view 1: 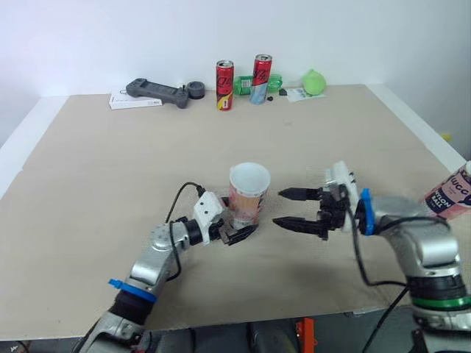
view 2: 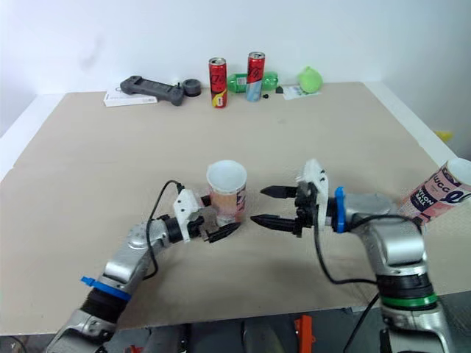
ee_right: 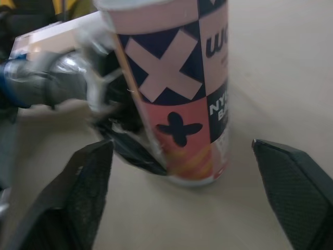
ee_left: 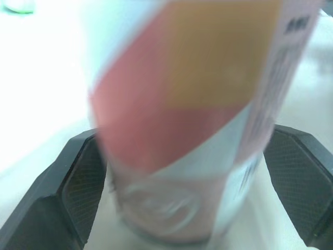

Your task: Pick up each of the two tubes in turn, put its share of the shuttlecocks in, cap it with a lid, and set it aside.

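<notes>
Left gripper sits near the front edge of the table, fingers pressed on either side of the first tube at its base; looks like a closed grip on it. That tube stands roughly mid-front of the table, mouth open and facing up, possibly leaning a bit in the left wrist view. Right gripper is just beside it on the right, spread wide, tips aimed at the tube wall and not touching. Second tube is tilted at the right edge, well apart from both grippers. Along the far edge are a red can, another can, a green ball, a black controller and a tape roll. Step in hand, by my read: securing the first tube, before filling. Next move likely needs the tube kept upright while the right gripper takes it over and the left one lets go and pulls back. Risk: tipping the tube.
</notes>
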Tool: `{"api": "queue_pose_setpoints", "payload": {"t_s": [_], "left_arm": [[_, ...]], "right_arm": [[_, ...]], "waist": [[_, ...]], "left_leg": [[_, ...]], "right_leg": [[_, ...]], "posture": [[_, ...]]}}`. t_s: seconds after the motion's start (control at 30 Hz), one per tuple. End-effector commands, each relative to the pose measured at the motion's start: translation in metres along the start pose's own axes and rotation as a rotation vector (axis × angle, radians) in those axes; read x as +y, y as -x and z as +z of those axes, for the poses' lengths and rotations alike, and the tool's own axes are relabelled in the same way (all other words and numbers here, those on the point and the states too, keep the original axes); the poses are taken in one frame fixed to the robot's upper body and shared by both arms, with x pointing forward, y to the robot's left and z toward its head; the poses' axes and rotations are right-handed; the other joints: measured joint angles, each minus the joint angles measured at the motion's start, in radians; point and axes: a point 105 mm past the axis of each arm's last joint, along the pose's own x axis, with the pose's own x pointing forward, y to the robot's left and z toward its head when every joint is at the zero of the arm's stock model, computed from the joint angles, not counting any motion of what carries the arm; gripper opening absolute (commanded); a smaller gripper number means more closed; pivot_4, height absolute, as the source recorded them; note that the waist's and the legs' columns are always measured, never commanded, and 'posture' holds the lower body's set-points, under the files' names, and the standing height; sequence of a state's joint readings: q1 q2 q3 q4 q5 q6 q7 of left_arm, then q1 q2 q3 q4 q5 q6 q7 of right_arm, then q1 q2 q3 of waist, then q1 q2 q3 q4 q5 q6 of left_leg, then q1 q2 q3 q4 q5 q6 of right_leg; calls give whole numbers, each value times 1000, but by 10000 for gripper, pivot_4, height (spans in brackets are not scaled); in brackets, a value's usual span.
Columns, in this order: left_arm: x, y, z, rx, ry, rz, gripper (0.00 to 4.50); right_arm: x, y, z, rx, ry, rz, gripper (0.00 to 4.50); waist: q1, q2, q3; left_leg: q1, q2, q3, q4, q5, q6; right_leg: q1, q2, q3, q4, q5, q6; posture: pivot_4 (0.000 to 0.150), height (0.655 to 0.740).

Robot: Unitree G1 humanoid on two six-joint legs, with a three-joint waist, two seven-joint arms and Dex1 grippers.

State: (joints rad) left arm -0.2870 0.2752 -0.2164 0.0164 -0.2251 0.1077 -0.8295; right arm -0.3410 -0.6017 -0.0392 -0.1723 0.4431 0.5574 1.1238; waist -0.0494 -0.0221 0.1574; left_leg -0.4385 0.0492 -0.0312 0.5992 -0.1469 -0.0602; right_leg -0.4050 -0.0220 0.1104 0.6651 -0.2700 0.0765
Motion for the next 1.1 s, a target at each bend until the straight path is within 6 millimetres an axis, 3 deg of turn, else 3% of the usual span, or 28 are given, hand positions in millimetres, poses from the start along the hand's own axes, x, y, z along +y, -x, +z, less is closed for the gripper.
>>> {"api": "queue_pose_setpoints", "payload": {"t_s": [0.03, 0.27, 0.47, 0.93, 1.03, 1.1], "left_arm": [[11, 33, 18, -18, -17, 42, 45000], [25, 88, 29, 32, 3, 184, 45000], [24, 103, 33, 35, 1, 267, 45000], [26, 107, 41, 13, -23, 333, 45000], [28, 104, 41, 12, -27, 322, 45000], [30, 102, 42, 10, -32, 317, 45000]], "right_arm": [[-6, -24, -2, -87, 73, -72, 44405], [-5, -78, -5, -178, 96, -48, 44405], [-9, -103, -8, -205, 88, -21, 44405], [-13, -95, -14, -202, 92, -49, 44405], [-11, -97, -14, -202, 94, -42, 36537], [-10, -97, -14, -202, 91, -38, 28558]], "waist": [[-7, -1, 1], [-8, -4, 6], [1, -5, 7], [1, -5, 8], [1, -5, 8], [1, -5, 8]], "left_leg": [[0, 1, 0, 0, 0, 0], [0, 2, 1, 2, 2, -2], [0, 2, 2, 1, 2, -3], [0, 3, 1, 0, 2, -3], [0, 3, 1, 0, 2, -3], [0, 3, 1, 0, 2, -3]], "right_leg": [[0, 0, 0, 0, 1, 0], [0, 0, 0, 0, 1, -4], [0, 0, 0, 0, 1, -5], [0, 0, -1, 0, 1, -6], [0, 0, 0, 0, 1, -5], [0, 0, 0, 0, 2, -4]], "posture": [[1500, 7400], [1500, 7400], [1500, 7400], [1500, 7400], [1500, 7400], [1500, 7400]]}}
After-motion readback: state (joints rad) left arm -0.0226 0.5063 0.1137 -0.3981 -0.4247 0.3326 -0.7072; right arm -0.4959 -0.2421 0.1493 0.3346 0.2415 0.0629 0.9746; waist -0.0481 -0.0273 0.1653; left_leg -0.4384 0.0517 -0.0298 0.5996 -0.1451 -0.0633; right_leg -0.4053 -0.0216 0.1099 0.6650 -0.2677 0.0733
